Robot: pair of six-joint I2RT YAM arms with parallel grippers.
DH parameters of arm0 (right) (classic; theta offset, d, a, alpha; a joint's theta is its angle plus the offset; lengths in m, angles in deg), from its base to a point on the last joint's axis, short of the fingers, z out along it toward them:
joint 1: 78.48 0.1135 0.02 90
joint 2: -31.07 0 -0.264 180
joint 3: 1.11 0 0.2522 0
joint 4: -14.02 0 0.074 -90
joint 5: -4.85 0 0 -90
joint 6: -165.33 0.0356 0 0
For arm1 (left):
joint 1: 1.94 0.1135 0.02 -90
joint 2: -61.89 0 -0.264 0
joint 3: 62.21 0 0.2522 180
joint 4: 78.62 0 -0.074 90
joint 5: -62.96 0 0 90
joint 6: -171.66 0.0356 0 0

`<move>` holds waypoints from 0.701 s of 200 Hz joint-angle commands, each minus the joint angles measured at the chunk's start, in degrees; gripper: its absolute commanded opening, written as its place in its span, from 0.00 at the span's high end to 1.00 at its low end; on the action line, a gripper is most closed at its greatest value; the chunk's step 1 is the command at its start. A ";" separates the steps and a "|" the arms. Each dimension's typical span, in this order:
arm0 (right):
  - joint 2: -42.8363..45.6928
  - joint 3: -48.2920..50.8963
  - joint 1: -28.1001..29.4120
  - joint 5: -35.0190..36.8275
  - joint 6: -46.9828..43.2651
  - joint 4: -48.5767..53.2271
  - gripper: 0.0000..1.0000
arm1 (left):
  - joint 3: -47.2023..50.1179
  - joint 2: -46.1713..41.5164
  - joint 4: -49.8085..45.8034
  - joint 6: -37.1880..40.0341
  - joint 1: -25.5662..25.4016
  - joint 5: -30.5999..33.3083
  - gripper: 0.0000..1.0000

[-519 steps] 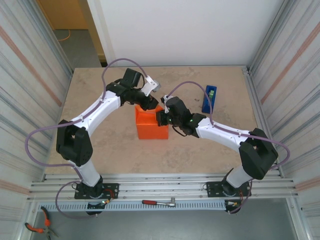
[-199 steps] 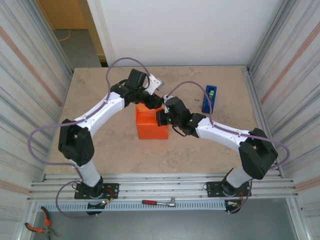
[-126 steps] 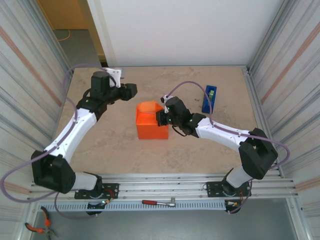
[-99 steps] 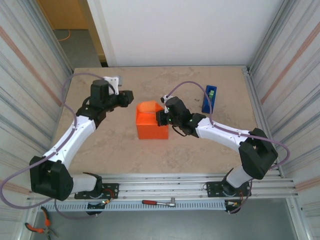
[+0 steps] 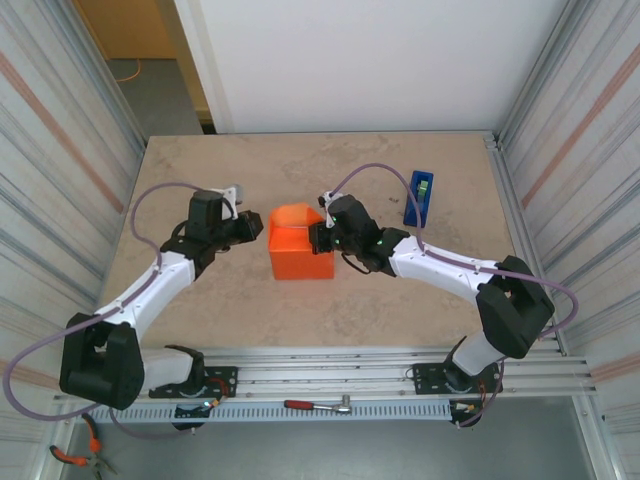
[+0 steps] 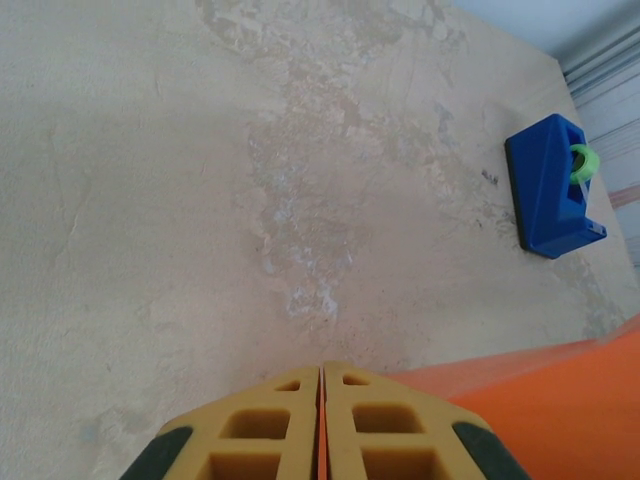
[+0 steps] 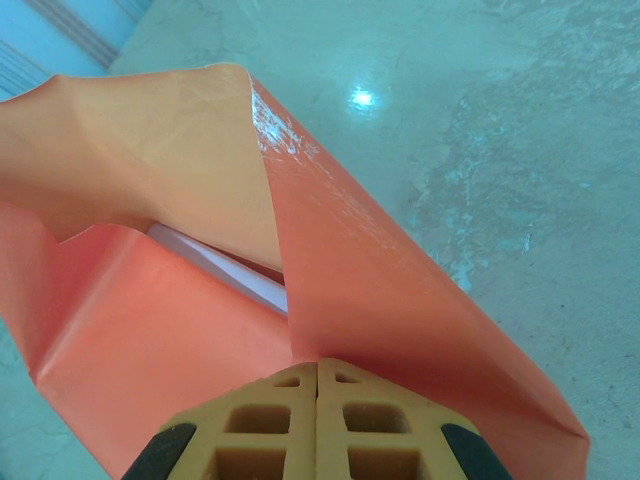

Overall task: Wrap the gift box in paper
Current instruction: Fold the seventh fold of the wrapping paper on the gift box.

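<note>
The right gripper pinches a fold of the paper; the left gripper, fingers nearly shut, holds nothing. The gift box lies just ahead of the right fingers, mostly covered — an uneven pull may tear the sheet or uncover it.

gift box mostly hidden under paper (pale sliver showing), paper's corners cropped

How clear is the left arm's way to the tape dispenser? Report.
Probably not: the left hand is just clear of the left edge of the paper, and the right arm lies between it and the tape dispenser.
</note>
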 commanded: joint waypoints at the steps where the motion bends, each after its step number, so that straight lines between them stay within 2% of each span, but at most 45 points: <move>1: -4.11 2.84 2.25 -5.11 1.49 10.21 1.00 | -1.03 1.33 2.59 -0.97 -0.83 -0.03 0.90; 23: -4.15 2.80 2.40 -5.09 1.57 10.30 1.00 | -2.49 1.47 1.51 -0.30 -2.40 0.26 0.90; 68: -4.22 2.68 2.42 -4.91 1.65 10.30 1.00 | -2.15 -1.22 -1.65 0.85 -7.27 5.61 0.92; 140: -4.35 2.58 2.49 -5.07 1.67 10.21 1.00 | -2.26 -1.88 -3.50 2.14 -11.15 10.22 0.93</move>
